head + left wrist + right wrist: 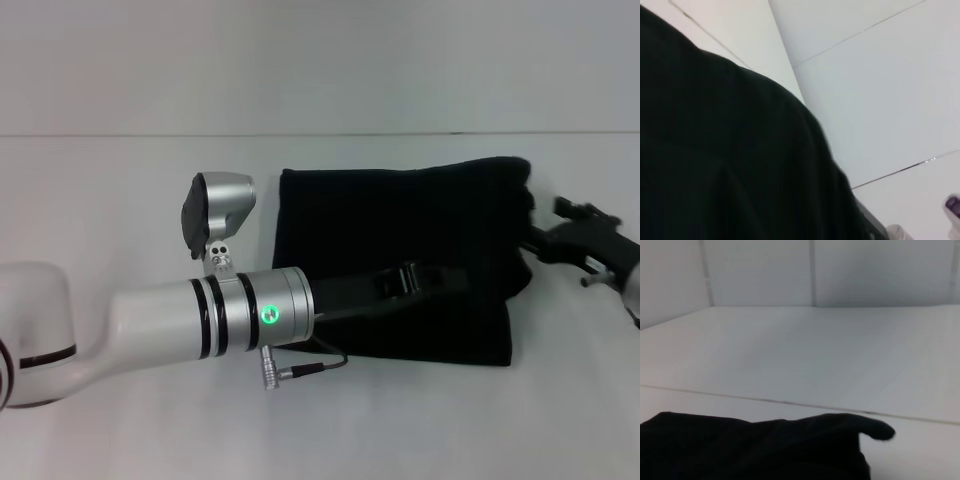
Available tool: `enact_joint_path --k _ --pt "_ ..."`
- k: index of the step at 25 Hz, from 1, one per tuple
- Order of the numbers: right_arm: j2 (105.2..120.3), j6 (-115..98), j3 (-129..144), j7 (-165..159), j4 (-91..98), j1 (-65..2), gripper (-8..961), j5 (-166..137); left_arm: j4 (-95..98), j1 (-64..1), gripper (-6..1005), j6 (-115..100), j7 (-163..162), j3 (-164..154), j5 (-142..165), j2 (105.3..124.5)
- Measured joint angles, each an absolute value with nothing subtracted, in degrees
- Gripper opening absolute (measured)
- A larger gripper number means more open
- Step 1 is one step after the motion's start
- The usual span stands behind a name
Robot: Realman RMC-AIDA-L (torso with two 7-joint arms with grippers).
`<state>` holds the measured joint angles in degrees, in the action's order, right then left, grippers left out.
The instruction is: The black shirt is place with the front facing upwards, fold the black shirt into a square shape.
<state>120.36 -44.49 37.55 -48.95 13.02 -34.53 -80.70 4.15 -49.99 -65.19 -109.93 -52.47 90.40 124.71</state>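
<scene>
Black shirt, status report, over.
Left gripper low over the black shirt, mid-panel. Right gripper at the shirt's right edge. Shirt folded to a rough square on the white table, print hidden. Nothing obstructing.

White table (pixel 120 200), folded black shirt (pixel 400 230) lying flat on it

The left arm (pixel 180 320) is extended from nine o'clock toward three o'clock, its left gripper (pixel 440 278) held low and flat near centre, while the right gripper (pixel 590 240) is reached in from three o'clock.
</scene>
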Motion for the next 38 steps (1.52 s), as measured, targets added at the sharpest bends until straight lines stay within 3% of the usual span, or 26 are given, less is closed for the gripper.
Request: enact_joint_path --k 5,14,19,24,29,38 --pt "120.17 -47.33 36.31 -48.95 13.08 -30.50 835 -76.52 3.67 -50.14 184 -65.81 -108.76 -52.46 90.34 124.71" --pt "119.88 -58.83 34.19 -49.14 13.46 -24.14 836 -73.56 9.16 -45.80 510 -71.09 -105.65 -52.47 89.90 124.55" --pt "119.72 -76.13 34.69 -49.13 13.71 -20.55 835 -75.35 21.20 -36.51 667 -76.75 -107.22 -53.34 89.90 122.34" --pt "119.79 -84.89 34.77 -48.91 13.63 -20.41 835 -82.91 21.55 -34.05 860 -76.23 -111.79 -51.83 89.74 118.94" --pt "120.17 -79.29 34.82 -47.02 10.87 -23.55 836 -88.69 20.99 -33.38 922 -75.14 -111.69 -49.62 89.79 118.38" --pt "120.09 -69.64 34.70 -46.76 8.81 -24.09 836 -90.55 20.59 -33.82 923 -70.02 -115.23 -49.58 90.17 118.52"
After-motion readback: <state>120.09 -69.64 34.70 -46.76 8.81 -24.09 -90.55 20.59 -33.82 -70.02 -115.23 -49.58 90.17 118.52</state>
